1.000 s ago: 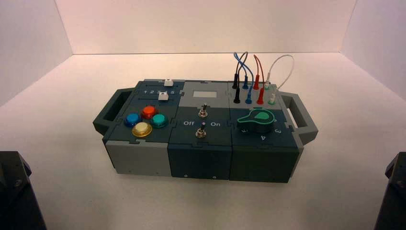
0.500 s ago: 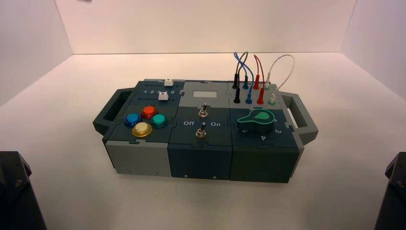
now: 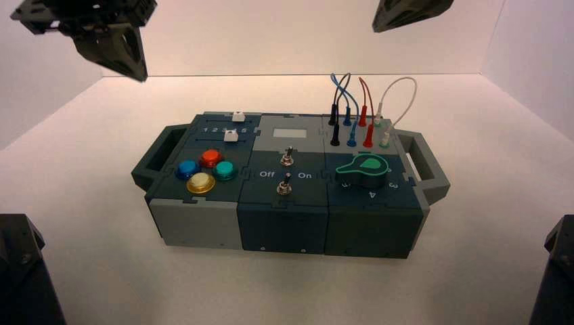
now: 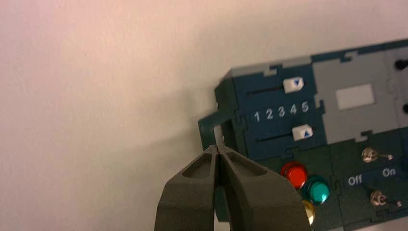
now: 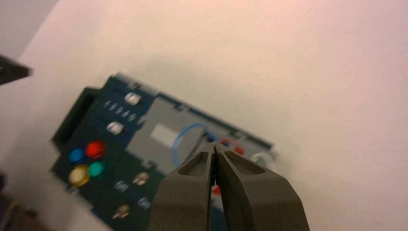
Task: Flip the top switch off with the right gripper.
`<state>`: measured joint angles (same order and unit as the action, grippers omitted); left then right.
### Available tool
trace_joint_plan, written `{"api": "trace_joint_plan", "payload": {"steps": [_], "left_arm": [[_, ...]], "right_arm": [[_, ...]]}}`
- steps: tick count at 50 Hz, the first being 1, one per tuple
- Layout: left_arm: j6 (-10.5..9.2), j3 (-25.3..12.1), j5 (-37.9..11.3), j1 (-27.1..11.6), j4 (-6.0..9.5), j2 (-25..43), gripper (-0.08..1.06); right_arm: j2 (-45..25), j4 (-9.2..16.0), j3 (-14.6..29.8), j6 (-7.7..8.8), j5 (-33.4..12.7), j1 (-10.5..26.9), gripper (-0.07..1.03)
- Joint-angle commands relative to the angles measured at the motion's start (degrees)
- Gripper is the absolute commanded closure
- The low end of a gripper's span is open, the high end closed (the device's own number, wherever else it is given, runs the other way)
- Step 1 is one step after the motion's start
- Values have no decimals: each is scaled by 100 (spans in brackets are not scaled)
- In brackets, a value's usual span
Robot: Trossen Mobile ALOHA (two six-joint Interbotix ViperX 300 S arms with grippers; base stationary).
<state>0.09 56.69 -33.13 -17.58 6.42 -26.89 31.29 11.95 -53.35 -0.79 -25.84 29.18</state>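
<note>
On pale worktop [image 3: 101, 271], dark multi-panelled box [image 3: 290, 227]. High beyond its far side, black skeletal right end effector [image 5: 215, 148] and matching left end effector [image 4: 217, 148], each closed, empty. Mid-box, farther of two: silver metal top switch [image 3: 287, 158], tilted toward "On". Possible snagging of looped wires [image 3: 357, 101] from descending early. Newly in high view since earlier: both end effectors.

clear airspace above the switch panel [image 3: 308, 177]; upright wire loops [image 3: 365, 101] obstruct low passage at far right.
</note>
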Motion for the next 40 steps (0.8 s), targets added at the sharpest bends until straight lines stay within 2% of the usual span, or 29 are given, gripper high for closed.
{"api": "trace_joint_plan", "payload": {"steps": [1,4,7,13,28,34,40], "left_arm": [[-35,-237,-167,-35,44,290,101],[-44,-246,-176,-44,53,325,101],[-97,-290,-185,-141,123,466,101],[-220,-360,-193,-202,149,606,101],[-466,-387,-229,-246,176,853,101],[-527,-387,-220,-272,176,1002,101],[-563,-387,-211,-334,185,1134,101]], "right_arm": [[-97,615,18,-9,-18,105,99],[-97,615,18,-9,-18,105,99],[-105,650,-158,26,0,378,99],[-149,686,-246,9,-18,501,99],[-316,1037,-202,-9,-334,519,99],[-668,1143,-79,-18,-589,527,99],[-1011,1160,-18,-35,-624,562,99]]}}
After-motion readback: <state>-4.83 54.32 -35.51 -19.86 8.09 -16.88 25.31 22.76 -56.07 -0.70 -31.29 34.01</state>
